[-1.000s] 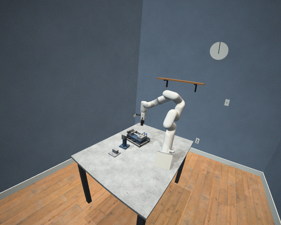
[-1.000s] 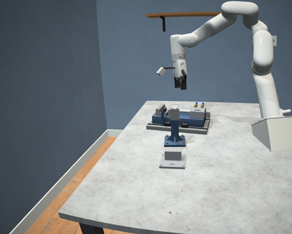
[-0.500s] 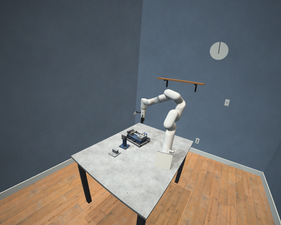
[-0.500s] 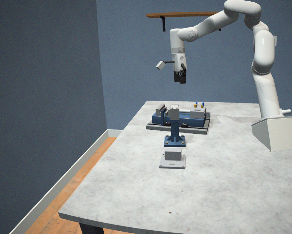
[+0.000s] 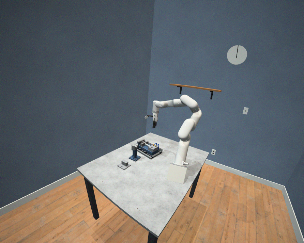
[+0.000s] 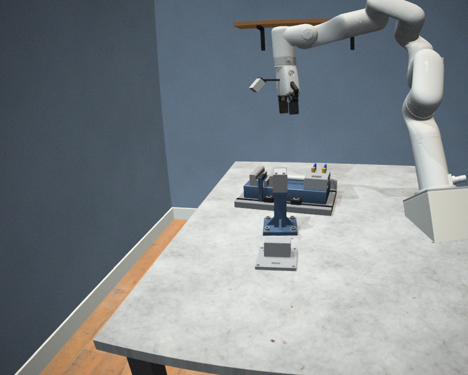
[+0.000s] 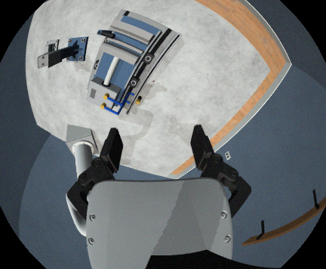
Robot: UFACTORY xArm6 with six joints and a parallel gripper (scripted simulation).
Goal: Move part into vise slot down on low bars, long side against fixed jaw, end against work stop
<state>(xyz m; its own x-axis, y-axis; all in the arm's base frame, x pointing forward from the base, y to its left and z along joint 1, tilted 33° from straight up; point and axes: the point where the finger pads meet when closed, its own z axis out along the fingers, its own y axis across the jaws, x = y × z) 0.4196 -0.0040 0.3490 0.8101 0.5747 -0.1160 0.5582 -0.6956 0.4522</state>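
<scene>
Air is all that lies between my fingers: my end effector point(image 6: 288, 105) hangs spread wide and holds nothing, high above the vise point(image 6: 286, 193), touching no object. From the exterior view it sits over the vise's middle, pointing straight down, with the small grey camera box point(image 6: 256, 84) sticking out on its thin bracket to one side.

Relative to the vise, everything else lines up in a row toward the near edge of the grey marbled surface point(image 6: 347, 282). Just in front of the vise stands the V-block point(image 6: 279, 181) on its blue post and bolted foot. Nearer again than the V-block lies the infeed plate point(image 6: 276, 264), and the part point(image 6: 277, 246), a plain grey block, rests on that plate, well apart from the vise. I cannot tell from these views which way its milled slot faces.

On the vise itself, the grey air cylinder point(image 6: 316, 180) with its yellow-and-blue fittings sits at the end toward my pedestal point(image 6: 448, 218); the fixed jaw point(image 6: 256, 175) is at the opposite end. In my wrist view the vise's jaws stand apart and the gap between them holds no block.

My pedestal stands on the same surface, off to the cylinder side of the vise.
</scene>
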